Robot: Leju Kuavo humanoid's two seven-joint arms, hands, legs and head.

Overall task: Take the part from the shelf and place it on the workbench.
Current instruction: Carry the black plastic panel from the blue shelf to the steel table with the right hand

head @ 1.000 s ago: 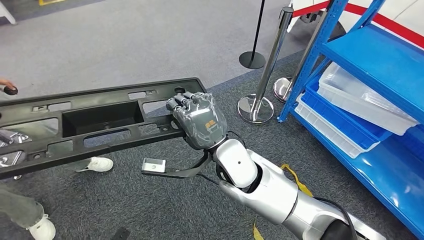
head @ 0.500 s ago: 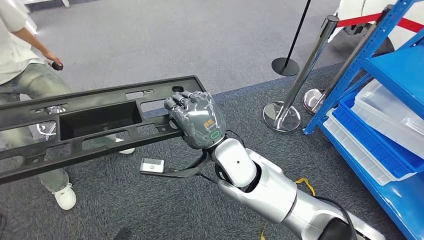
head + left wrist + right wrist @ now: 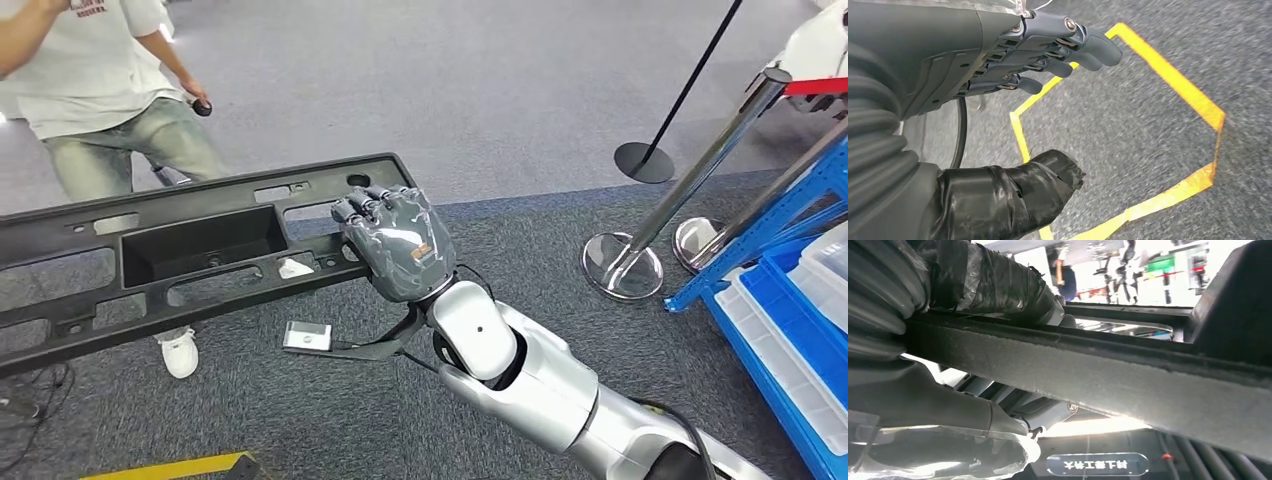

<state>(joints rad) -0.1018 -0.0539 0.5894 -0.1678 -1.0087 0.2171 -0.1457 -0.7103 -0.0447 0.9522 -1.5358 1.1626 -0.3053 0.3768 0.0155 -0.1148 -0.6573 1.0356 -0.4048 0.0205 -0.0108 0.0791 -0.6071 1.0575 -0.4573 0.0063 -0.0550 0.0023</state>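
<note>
At 9 o'clock from the right hand (image 3: pixel 395 243), whose fingers curl over its edge, stretches the black part (image 3: pixel 190 250); left hand (image 3: pixel 998 60) fingers spread, holding nothing.

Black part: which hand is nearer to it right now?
Right. The right hand grips the black part at its end; the left hand hangs open over the floor, holding nothing.

A long part (image 3: pixel 190 255) stretches from the left edge of the frame to the centre. The right hand (image 3: pixel 395 240) grips its right end, the arm running down to the lower right. A person (image 3: pixel 110 90) stands at upper left, behind the part. Three posts (image 3: pixel 640 240) stand on the floor (image 3: pixel 450 90) at right, with a shelf (image 3: pixel 790 330) at the lower right edge. The left hand (image 3: pixel 1013 65) hangs over floor tape (image 3: pixel 1168 80).
</note>
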